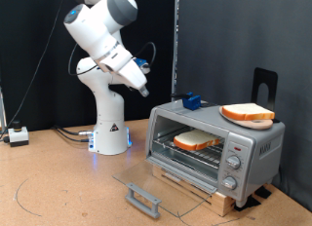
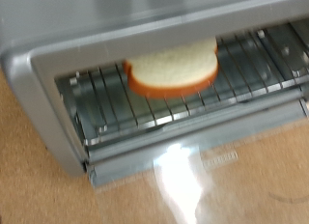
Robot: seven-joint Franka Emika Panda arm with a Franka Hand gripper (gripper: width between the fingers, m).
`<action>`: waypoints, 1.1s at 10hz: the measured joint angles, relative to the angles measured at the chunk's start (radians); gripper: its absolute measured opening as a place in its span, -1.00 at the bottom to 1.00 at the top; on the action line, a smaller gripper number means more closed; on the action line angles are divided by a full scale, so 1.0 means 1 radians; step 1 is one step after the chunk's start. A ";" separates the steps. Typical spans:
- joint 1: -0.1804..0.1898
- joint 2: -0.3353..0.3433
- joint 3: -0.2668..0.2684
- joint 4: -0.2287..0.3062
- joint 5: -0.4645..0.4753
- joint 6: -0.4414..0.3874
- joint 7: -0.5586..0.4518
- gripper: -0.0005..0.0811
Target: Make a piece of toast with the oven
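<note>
- My gripper hangs in the air above and to the exterior view's left of the oven, touching nothing; I cannot tell how far apart my fingers stand.
- The oven's glass door lies folded down flat, its grey bar handle at the front.
- The piece of toast rests on the wire rack inside the oven.
- A second slice sits on a beige plate on the oven's top.
</note>
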 joint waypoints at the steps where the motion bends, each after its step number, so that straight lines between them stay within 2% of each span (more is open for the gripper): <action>1: -0.006 0.020 -0.014 0.012 -0.008 0.000 -0.010 0.99; 2: -0.005 0.019 -0.013 0.011 -0.004 0.000 -0.010 0.99; 3: -0.006 0.017 -0.007 0.005 0.022 0.008 0.048 0.99; 5: -0.014 0.014 0.034 0.002 0.070 0.015 0.312 0.99; 7: -0.036 0.030 0.068 -0.011 0.106 0.119 0.533 0.99; 8: -0.055 0.033 0.087 -0.029 0.117 0.164 0.605 0.99; 9: -0.052 0.033 0.083 -0.028 0.115 0.150 0.567 0.99; 11: -0.071 0.071 0.081 0.010 0.087 0.048 0.748 0.99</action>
